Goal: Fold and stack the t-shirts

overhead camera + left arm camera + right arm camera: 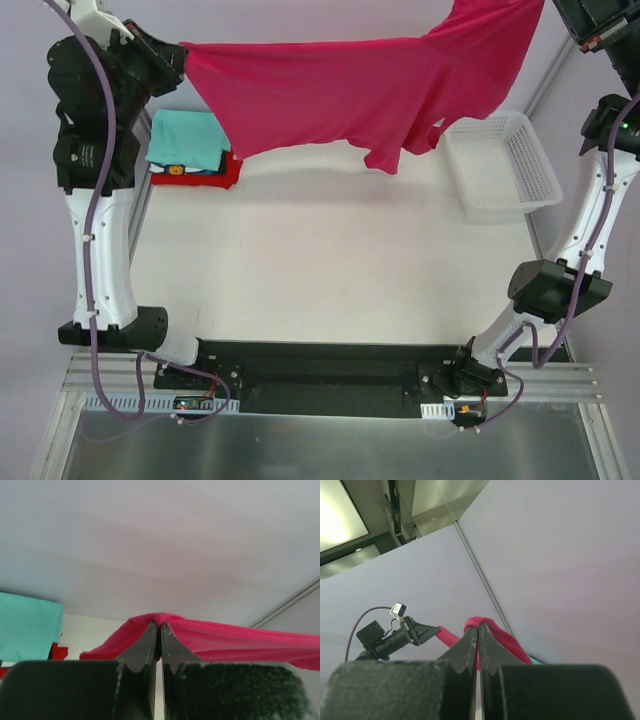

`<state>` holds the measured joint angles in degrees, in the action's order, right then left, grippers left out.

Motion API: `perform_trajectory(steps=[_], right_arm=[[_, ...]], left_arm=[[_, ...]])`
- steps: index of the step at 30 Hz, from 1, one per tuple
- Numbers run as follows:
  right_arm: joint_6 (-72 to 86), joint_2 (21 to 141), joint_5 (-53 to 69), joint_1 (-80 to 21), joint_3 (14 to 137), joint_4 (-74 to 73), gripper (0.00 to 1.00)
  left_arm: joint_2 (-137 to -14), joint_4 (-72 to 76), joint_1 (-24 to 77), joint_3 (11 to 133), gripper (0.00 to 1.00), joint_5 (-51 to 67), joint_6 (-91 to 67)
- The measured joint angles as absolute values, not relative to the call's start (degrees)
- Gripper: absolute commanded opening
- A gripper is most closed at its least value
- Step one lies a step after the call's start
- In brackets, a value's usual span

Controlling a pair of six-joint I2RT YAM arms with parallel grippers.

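From above, the pink shirt [340, 95] hangs stretched in the air over the far side of the counter [330, 270], spanning 10 o'clock to 1 o'clock, with a sleeve drooping toward the middle. The left jaws pinch its corner at 10 o'clock; the other end runs off the top edge. At 9 o'clock sits a stack: teal shirt [185, 138] on top, a dark shirt [195, 170] under it, red shirt [228, 170] at the bottom. A basket [500, 165] stands at 2 o'clock.

From the left wrist, the left jaws are pressed together on a fold of pink cloth that trails off toward 3 o'clock.

From the right wrist, the right jaws are likewise clamped on a pink bunch, aimed up at the wall.

I'd say three shirts are done. The pink one is only spread out, not yet laid down, folded or stacked.
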<state>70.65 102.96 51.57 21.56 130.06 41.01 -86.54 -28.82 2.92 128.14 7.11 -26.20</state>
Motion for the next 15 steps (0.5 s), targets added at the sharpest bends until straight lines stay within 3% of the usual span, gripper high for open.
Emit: perform_trajectory(steps=[8,15], right_arm=[[74.3,88.3,52.0,21.6,116.5,48.1,0.01],[73.6,79.5,52.6,21.6,112.4,47.9,0.01]], left_arm=[[-70.8,-28.2,2.9,113.7,0.00,7.6,-26.3],[-65.6,-28.4,2.9,112.6,0.00,8.8,-27.0]])
